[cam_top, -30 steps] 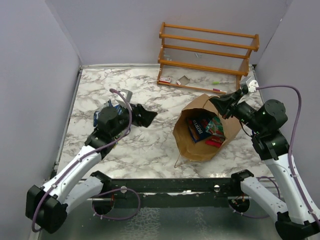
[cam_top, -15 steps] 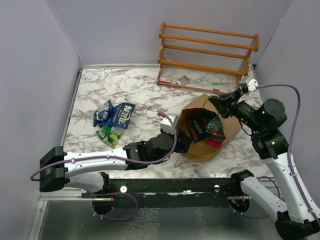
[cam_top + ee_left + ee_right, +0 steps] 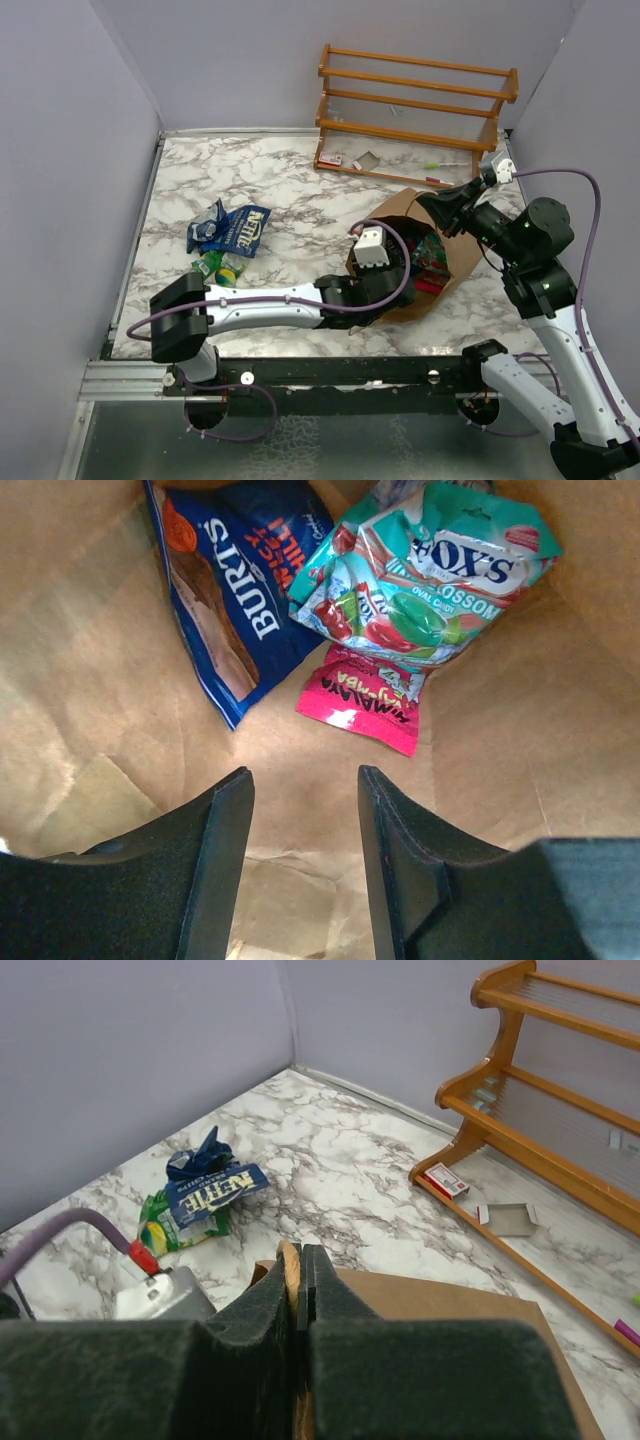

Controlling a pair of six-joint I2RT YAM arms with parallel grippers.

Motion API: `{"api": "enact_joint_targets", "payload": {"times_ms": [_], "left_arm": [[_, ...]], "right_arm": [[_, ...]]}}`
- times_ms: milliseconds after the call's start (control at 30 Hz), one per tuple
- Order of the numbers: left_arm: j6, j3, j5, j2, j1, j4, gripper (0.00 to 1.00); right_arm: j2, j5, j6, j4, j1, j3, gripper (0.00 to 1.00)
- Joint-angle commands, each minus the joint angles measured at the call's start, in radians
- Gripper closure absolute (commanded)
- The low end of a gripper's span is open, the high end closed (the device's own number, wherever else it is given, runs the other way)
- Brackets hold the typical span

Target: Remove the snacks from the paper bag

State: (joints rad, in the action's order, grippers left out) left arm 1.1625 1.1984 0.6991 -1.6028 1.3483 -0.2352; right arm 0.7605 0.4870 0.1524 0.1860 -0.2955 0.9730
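The brown paper bag (image 3: 400, 215) stands tilted at the table's right, its mouth facing up. My right gripper (image 3: 300, 1258) is shut on the bag's rim and string handle, holding the mouth open; it also shows in the top view (image 3: 433, 208). My left gripper (image 3: 305, 780) is open and empty inside the bag, well above its floor. Ahead of it lie a dark blue packet (image 3: 235, 590), a teal-red packet (image 3: 430, 570) and a small red-pink packet (image 3: 365, 695). A dark blue packet with white lettering (image 3: 243, 228) and a green-yellow packet (image 3: 220, 267) lie on the table at the left.
The orange wooden rack (image 3: 415, 110) stands at the back right, with a small red-white box (image 3: 446, 1179) and a grey scrap (image 3: 510, 1218) on its base. A crumpled dark blue packet (image 3: 205, 222) lies by the left pile. The left arm (image 3: 270, 302) stretches across the table's front.
My left arm has swung from the packets at the left across the table and reached into the bag's mouth, leaving the packets on the table. My right gripper has kept its hold.
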Motion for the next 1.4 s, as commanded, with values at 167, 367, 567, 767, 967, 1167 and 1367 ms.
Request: {"api": "enact_joint_targets", "payload": {"times_ms": [167, 367, 567, 767, 967, 1167, 1367], "left_arm": [[0.177, 0.221, -0.003, -0.225, -0.011, -0.251, 0.48], [0.182, 0.254, 0.002, -0.319, -0.029, -0.245, 0.43], [0.186, 0.250, 0.028, -0.340, -0.043, -0.250, 0.39], [0.231, 0.225, 0.019, -0.344, -0.080, -0.244, 0.41], [0.261, 0.226, 0.024, -0.368, -0.104, -0.223, 0.44], [0.249, 0.246, 0.090, -0.409, -0.105, -0.235, 0.45], [0.219, 0.271, 0.138, -0.483, -0.116, -0.243, 0.45]], "right_arm": [[-0.013, 0.026, 0.010, -0.032, -0.002, 0.001, 0.98], [-0.017, 0.031, 0.015, -0.030, -0.002, 0.005, 0.98], [-0.018, 0.037, 0.018, -0.031, -0.002, 0.006, 0.98], [-0.017, 0.039, 0.019, -0.033, -0.002, 0.006, 0.98], [-0.013, 0.044, 0.024, -0.036, -0.002, 0.011, 0.98], [-0.009, 0.046, 0.026, -0.038, -0.002, 0.008, 0.98], [-0.010, 0.051, 0.032, -0.043, -0.002, 0.004, 0.98]]}}
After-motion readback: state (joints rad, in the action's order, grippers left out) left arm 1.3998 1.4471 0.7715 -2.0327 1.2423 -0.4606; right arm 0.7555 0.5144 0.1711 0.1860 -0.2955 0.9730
